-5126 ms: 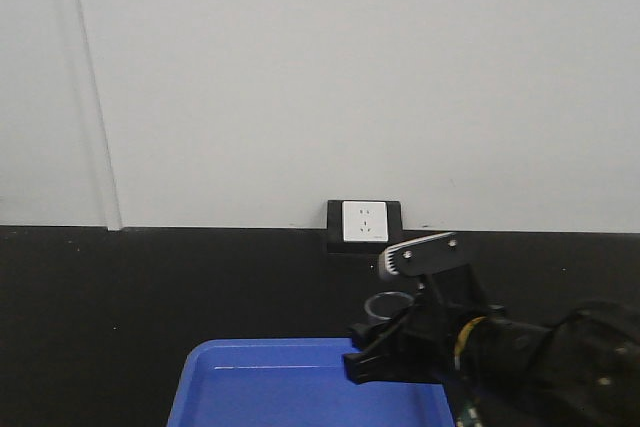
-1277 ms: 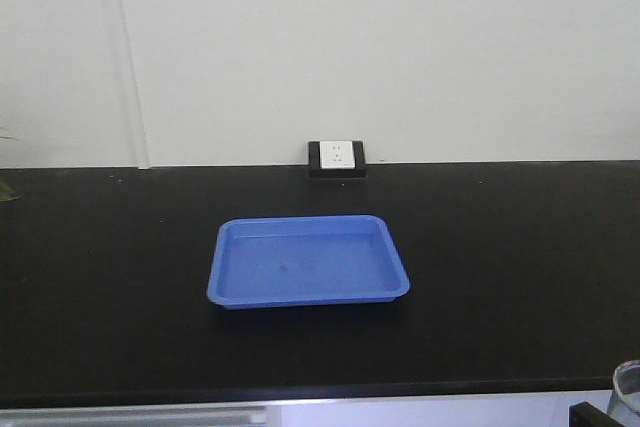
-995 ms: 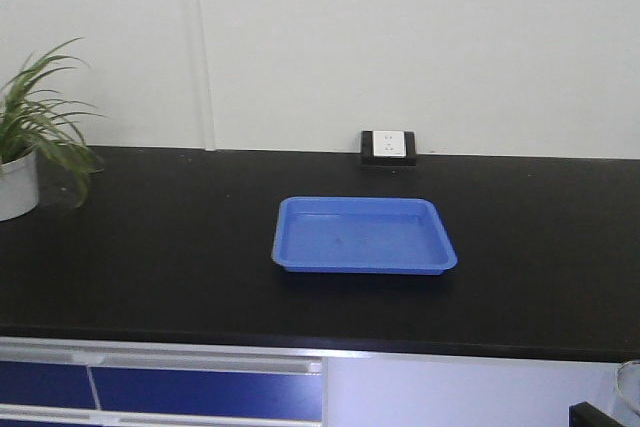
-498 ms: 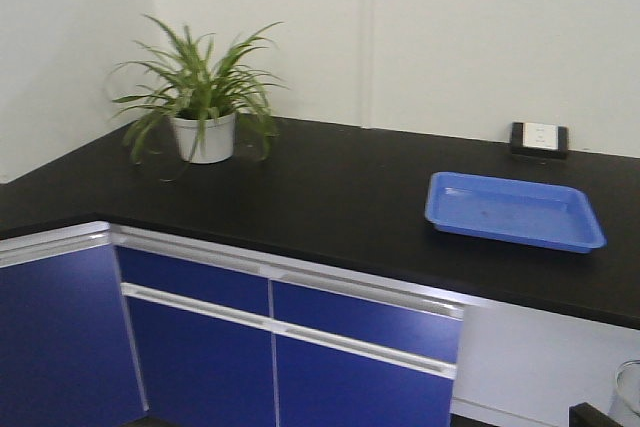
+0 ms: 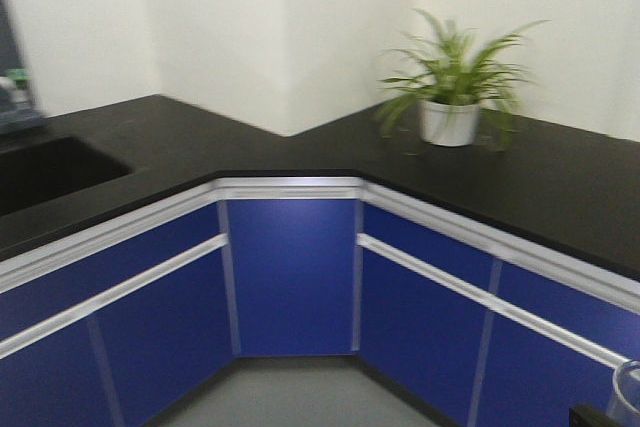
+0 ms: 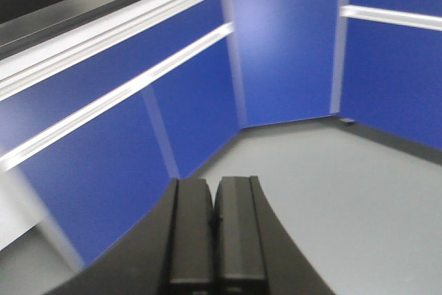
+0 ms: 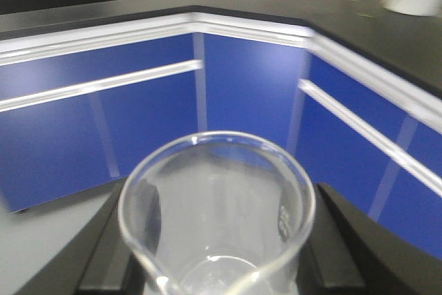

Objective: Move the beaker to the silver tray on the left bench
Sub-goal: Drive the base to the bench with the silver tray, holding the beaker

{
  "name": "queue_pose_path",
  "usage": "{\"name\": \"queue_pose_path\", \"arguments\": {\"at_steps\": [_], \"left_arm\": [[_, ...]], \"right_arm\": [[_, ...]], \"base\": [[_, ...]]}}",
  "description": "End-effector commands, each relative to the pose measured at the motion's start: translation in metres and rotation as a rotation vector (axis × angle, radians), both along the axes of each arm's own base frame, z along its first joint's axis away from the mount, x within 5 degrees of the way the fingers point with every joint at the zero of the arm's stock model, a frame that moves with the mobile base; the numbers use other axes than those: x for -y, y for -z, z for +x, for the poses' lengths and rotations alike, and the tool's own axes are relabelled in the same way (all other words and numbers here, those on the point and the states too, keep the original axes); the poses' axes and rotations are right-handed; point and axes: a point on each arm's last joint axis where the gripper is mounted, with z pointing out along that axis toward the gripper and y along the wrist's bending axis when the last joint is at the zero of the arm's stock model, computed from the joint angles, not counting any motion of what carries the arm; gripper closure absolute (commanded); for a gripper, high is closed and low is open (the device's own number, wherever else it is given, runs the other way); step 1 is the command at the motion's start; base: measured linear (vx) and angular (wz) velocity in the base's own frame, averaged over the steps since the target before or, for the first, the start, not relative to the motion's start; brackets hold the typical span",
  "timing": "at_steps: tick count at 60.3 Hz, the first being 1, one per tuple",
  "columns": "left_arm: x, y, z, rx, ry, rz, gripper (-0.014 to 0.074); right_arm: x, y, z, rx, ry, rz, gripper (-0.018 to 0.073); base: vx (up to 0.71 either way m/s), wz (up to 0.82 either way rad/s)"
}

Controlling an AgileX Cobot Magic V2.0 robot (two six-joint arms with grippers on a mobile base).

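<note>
Two grippers here: the right gripper is clamped around the clear glass beaker, the left gripper is pinched together on nothing, blue cabinets ahead.

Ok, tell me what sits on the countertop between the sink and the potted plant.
Nothing shows there: in the front-facing view the black countertop runs bare around the corner from the sink to the potted plant.

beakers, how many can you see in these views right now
1. The small clear glass beaker is held in the right end effector; its rim also shows at the front view's bottom right corner. Others could be out of frame.
</note>
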Motion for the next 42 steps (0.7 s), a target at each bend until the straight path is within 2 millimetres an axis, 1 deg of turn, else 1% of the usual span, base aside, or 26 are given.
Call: {"name": "queue_pose_path", "arguments": {"at_steps": [1,20,42], "left_arm": [[0.0009,-0.0003,0.0017,0.062,0.011,-0.007,0.0595],[0.0009,-0.0003,0.0017,0.062,0.011,-0.007,0.0595],[0.0009,-0.0003,0.0017,0.062,0.011,-0.007,0.0595]], "right_arm": [[-0.0024,-0.0177,0.0001,0.108,-0.031,0.028,0.0571],[-0.0024,-0.0176,0.0001,0.107,-0.031,0.028,0.0571],[-0.0024,-0.0176,0.0001,0.107,-0.031,0.028,0.0571]], "base": [[-0.25,0.83],[-0.21,0.79],[-0.12,0.62]]}}
